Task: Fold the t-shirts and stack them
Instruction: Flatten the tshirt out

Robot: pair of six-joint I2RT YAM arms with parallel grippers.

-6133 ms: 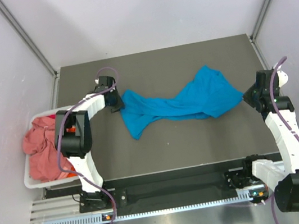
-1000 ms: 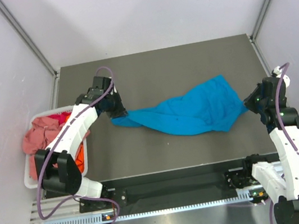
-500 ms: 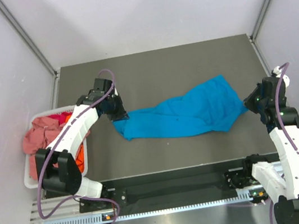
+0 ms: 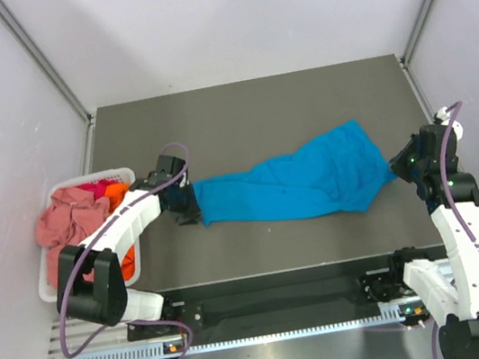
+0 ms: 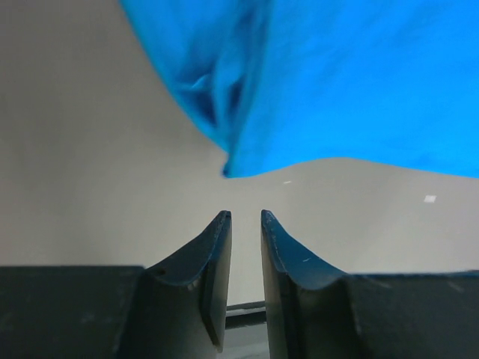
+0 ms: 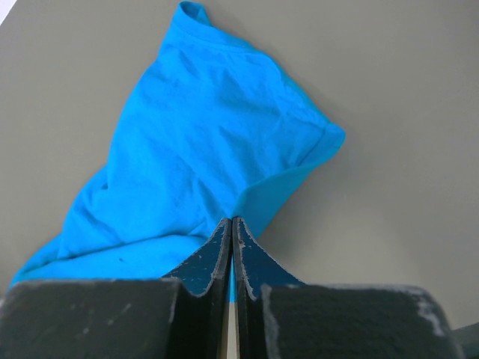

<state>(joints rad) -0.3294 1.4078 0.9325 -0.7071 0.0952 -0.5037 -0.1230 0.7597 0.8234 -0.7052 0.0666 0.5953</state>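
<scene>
A turquoise-blue t-shirt (image 4: 299,184) lies stretched left to right across the dark table. My left gripper (image 4: 186,209) is low at the shirt's left end. In the left wrist view its jaws (image 5: 245,215) stand slightly apart with nothing between them, and the shirt's edge (image 5: 314,97) lies just beyond the fingertips. My right gripper (image 4: 393,164) is shut on the shirt's right edge. In the right wrist view (image 6: 231,221) blue cloth (image 6: 187,164) shows between the closed fingers. Salmon-pink (image 4: 64,224), orange (image 4: 117,194) and red (image 4: 87,186) shirts are heaped in the basket.
A white slatted plastic basket (image 4: 120,174) stands at the table's left edge beside my left arm. Grey walls and metal posts close in the table at the back and both sides. A metal rail runs along the near edge.
My left gripper has moved nearer and up a little, and let go of the shirt's left end. The shirt now lies straighter and flatter. The right gripper has kept its grip.
</scene>
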